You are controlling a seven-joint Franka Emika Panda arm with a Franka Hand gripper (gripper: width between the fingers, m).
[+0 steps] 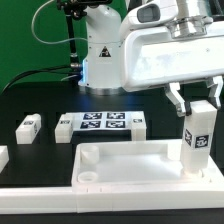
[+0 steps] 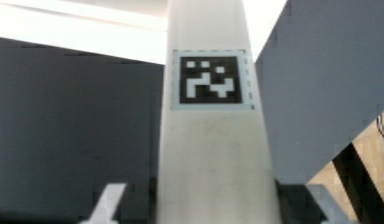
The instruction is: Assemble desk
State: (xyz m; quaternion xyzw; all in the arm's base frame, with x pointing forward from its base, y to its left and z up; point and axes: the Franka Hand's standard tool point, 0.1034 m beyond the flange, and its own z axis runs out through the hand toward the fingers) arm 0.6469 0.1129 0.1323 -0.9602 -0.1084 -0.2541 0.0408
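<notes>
The white rimmed desk tabletop (image 1: 130,160) lies at the front of the black table, with a round socket (image 1: 90,178) showing at its near corner on the exterior view's left. My gripper (image 1: 196,104) hangs over the tabletop's corner at the exterior view's right, shut on a square white leg post (image 1: 197,140). The post stands upright with its lower end down at the panel's corner. In the wrist view the leg post (image 2: 210,130) fills the middle and shows its black-and-white tag (image 2: 210,80). My gripper (image 2: 207,206) presses against both its sides.
The marker board (image 1: 100,122) lies behind the tabletop. Loose white leg posts lie beside it (image 1: 28,125), (image 1: 62,126), (image 1: 138,124). Another white piece (image 1: 2,156) shows at the edge on the exterior view's left. A low white rail (image 1: 30,188) runs along the front.
</notes>
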